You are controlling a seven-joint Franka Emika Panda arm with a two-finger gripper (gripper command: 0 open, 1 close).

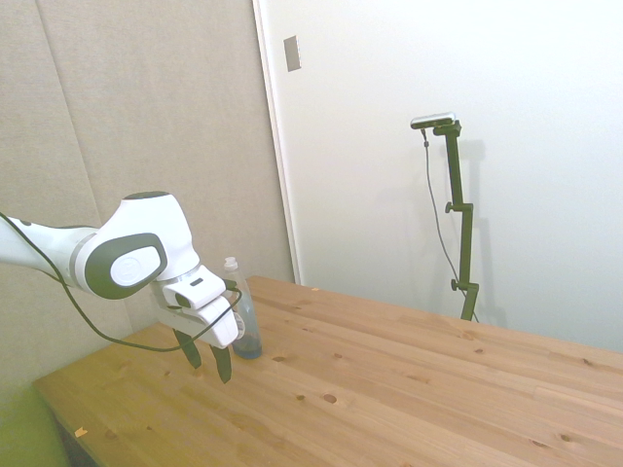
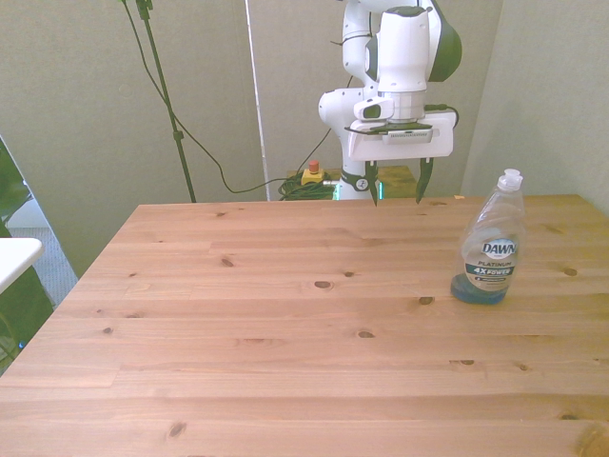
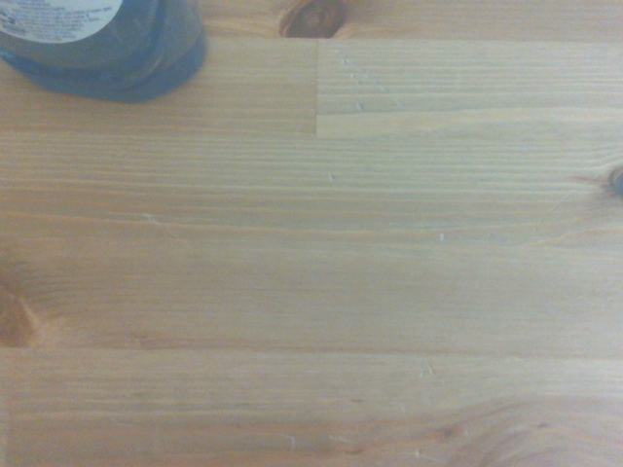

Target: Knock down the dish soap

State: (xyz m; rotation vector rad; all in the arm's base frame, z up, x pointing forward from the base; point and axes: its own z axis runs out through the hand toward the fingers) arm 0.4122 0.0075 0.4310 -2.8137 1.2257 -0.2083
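The dish soap (image 2: 491, 246) is a slim clear bottle with a white cap, a pale label and dark blue liquid at its base. It stands upright on the wooden table (image 2: 285, 324), toward the front view's right. In the side view the dish soap (image 1: 244, 321) shows just behind the gripper. My gripper (image 2: 397, 182) hangs open over the table's far part, to the front view's left of the bottle and apart from it, with nothing between its fingers. The side view puts the gripper (image 1: 207, 360) low, close above the wood. The wrist view catches only the bottle's blue base (image 3: 107, 49).
A wall and a door frame (image 1: 277, 146) stand behind the table. Cables and a yellow box with a red button (image 2: 311, 174) lie on a raised stand beyond the far edge. A white object (image 2: 14, 255) pokes in at the front view's left.
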